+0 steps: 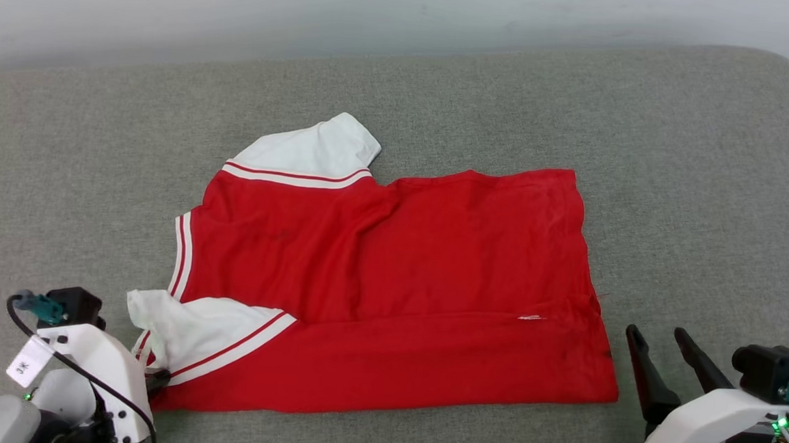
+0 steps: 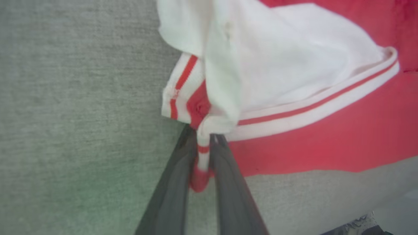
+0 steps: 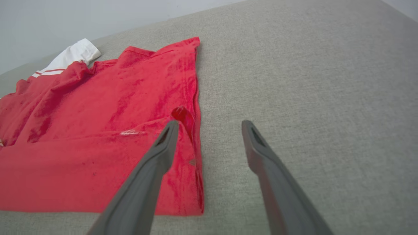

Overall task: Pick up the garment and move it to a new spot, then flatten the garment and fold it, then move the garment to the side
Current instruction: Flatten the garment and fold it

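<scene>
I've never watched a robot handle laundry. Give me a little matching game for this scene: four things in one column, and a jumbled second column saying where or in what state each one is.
Things
1. left gripper
2. right gripper
3. far sleeve
4. grey surface

States or places
A. white, lying flat on the side toward the wall
B. open, holding nothing, by the red hem
C. spread under the whole garment
D. closed on a bunch of striped trim

Pairs: 1-D, 2-B, 3-A, 4-C
</scene>
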`<state>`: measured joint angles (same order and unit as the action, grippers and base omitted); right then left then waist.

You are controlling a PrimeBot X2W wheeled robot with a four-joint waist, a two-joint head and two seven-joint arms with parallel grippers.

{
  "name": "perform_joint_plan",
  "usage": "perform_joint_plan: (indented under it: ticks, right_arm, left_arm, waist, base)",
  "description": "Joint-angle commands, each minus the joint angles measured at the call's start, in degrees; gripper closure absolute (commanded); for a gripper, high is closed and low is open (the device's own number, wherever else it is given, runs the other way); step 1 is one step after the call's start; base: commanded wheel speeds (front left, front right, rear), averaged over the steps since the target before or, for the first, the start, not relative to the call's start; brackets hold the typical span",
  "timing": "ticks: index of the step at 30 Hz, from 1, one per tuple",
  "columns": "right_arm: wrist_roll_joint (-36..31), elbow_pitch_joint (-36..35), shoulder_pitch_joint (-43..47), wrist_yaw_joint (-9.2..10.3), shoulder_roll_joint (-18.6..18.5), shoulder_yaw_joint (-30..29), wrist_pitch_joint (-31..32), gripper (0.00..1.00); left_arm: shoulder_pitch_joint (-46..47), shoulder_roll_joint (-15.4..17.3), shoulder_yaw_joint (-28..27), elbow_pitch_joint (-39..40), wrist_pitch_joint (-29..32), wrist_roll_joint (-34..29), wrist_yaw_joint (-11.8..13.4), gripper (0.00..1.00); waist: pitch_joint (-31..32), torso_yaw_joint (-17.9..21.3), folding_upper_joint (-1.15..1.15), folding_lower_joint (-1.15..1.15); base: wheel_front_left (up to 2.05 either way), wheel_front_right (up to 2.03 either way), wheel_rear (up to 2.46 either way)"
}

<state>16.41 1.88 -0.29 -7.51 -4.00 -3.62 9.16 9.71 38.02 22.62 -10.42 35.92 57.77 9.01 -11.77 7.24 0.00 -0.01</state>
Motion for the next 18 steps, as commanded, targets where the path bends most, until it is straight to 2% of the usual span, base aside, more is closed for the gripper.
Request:
perform_joint_plan:
  ticks: [1, 3, 11, 18]
  right_arm:
    - [0.9, 0.3, -1.0, 0.05, -1.0, -0.4, 2.1, 0.0]
    - [1.2, 0.5, -0.9, 0.05, -1.4, -0.4, 3.8, 0.0]
    - [5.3, 1.4, -2.6, 0.05, -6.5, 2.6, 22.0, 0.0]
    - [6.2, 3.3, -7.2, 0.05, -8.4, 6.2, 28.1, 0.0]
  left_arm:
    - [-0.7, -1.8, 1.7, -0.7, -0.5, -0.7, -0.3, 1.0]
    - [-0.5, -1.5, 1.5, -0.3, -1.2, -1.1, -0.2, 1.0]
    - [0.0, -0.1, 0.7, 6.0, -4.7, -4.1, 1.1, 1.0]
    - [1.3, -0.2, 1.1, 10.5, -5.9, -6.0, 2.2, 1.0]
  waist:
    - [0.3, -0.3, 0.0, 0.01]
    - [0.5, -0.4, 0.0, 0.01]
    - [0.7, -2.1, 0.0, 0.01]
    - [-2.0, -3.7, 0.0, 0.01]
  base:
    - [0.0, 0.0, 0.0]
    - [0.0, 0.0, 0.0]
    - [0.0, 0.0, 0.0]
    - [0.0, 0.0, 0.0]
